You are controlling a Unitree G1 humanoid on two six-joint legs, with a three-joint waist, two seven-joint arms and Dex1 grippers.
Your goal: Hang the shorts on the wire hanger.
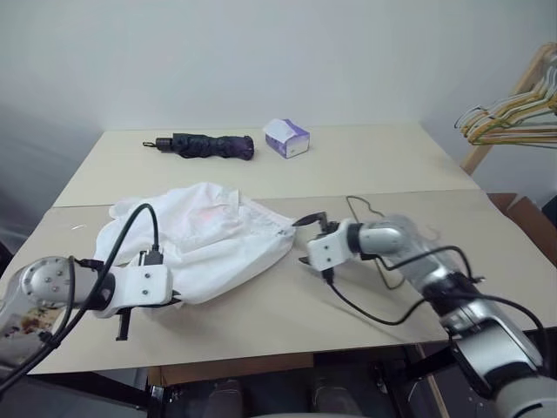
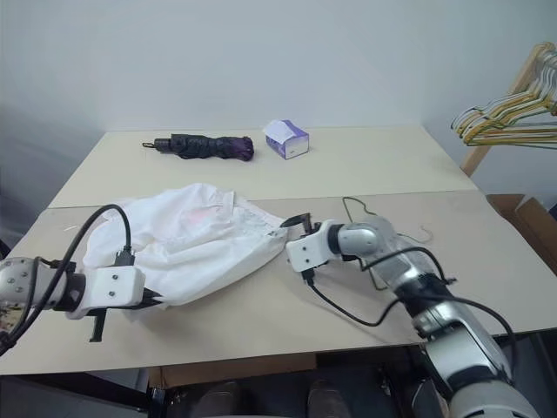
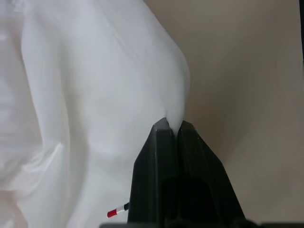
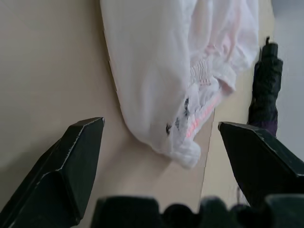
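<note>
1. Now I am at the step of taking hold of the white cloth shorts with the gathered waistband (image 1: 204,235); they lie crumpled on the beige table (image 1: 365,165), and hanging is not yet begun.
2. My left claw (image 3: 173,127) is fully closed and pinches a fold at the edge of the cloth, on the side nearest to me.
3. My right claw (image 4: 161,128) is wide open and holds nothing; it points at the corner of the shorts with the small dark and red marks, near it but apart.
4. The thin grey wire hanger (image 1: 370,209) lies flat on the table just behind my right arm, untouched.
5. I judge the next move asks my right claw to go forward and close on that corner, so that both claws can spread the cloth.
6. After this one claw must free itself for the hanger.
</note>
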